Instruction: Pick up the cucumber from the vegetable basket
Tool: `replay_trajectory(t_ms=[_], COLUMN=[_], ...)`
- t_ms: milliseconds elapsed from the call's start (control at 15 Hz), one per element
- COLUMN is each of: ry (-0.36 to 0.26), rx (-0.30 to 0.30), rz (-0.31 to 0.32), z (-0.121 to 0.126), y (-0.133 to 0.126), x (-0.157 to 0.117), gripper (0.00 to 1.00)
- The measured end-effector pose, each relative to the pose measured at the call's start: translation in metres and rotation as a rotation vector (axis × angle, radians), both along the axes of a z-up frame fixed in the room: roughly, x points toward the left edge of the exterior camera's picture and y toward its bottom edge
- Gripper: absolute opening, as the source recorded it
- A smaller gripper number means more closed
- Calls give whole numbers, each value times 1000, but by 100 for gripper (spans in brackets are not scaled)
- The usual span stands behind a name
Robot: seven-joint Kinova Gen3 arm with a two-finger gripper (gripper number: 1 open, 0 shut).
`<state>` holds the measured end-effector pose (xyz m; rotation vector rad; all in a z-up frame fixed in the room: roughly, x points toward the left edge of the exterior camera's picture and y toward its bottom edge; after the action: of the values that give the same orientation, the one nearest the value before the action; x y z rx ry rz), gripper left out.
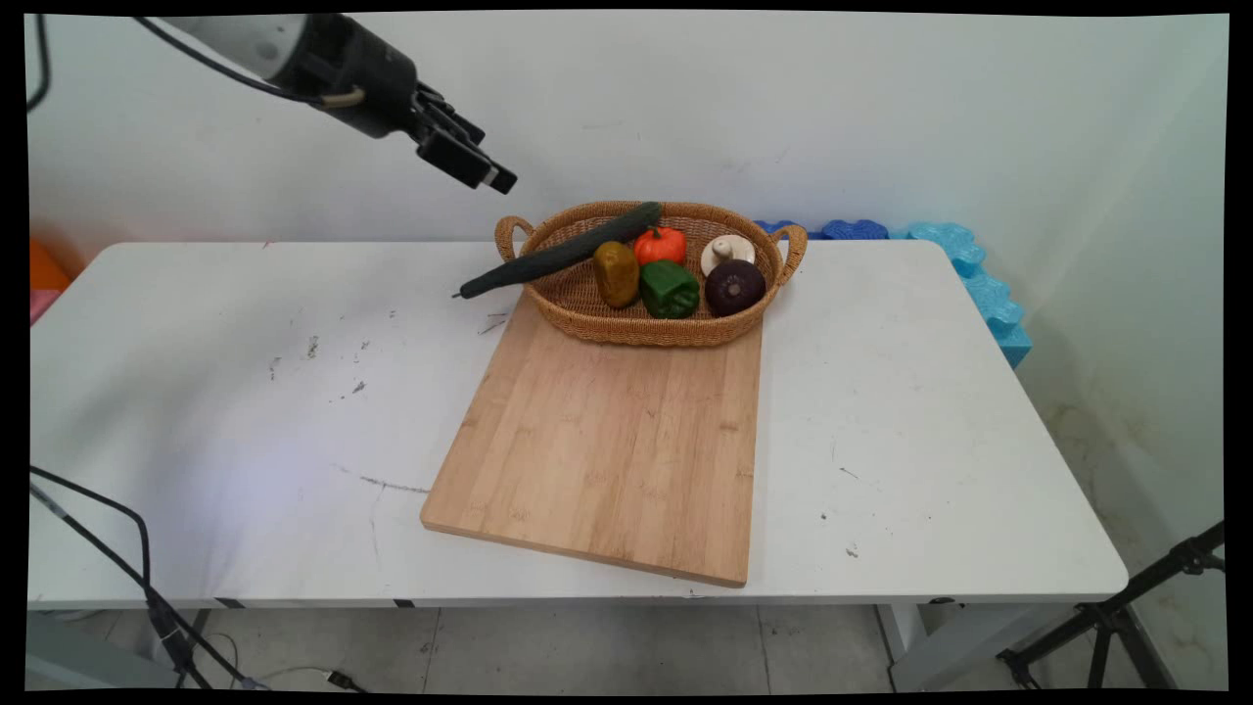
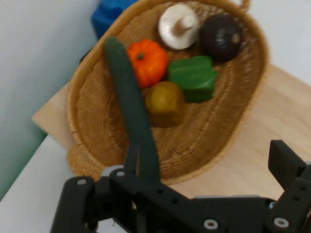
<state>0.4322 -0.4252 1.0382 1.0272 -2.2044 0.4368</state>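
My gripper [image 1: 478,168] hangs in the air above and left of a wicker basket [image 1: 646,331], open and holding nothing; in the hand view the gripper [image 2: 209,160] looks down at the basket [image 2: 97,126]. A long dark green cucumber [image 1: 558,256] [image 2: 126,97] lies across the basket's left rim, its tip sticking out over the table. Inside are an orange pumpkin [image 1: 659,245] [image 2: 148,60], a white mushroom [image 1: 726,252] [image 2: 177,24], a dark purple round vegetable [image 1: 735,286] [image 2: 221,36], a green pepper [image 1: 670,289] [image 2: 194,77] and a yellow-brown potato [image 1: 616,273] [image 2: 165,103].
The basket stands on the far end of a wooden cutting board [image 1: 607,441] [image 2: 262,121] in the middle of the white table [image 1: 245,411]. Blue foam pieces [image 1: 969,264] lie along the table's back right edge. A black tripod [image 1: 1126,607] stands at the lower right.
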Motion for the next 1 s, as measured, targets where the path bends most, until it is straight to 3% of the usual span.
replay_trajectory(t_ms=[467, 1000], ry=[-92, -146], rx=[67, 115], rz=[119, 164], z=[-41, -81], y=[-49, -80], x=[-6, -15], gripper=[100, 100])
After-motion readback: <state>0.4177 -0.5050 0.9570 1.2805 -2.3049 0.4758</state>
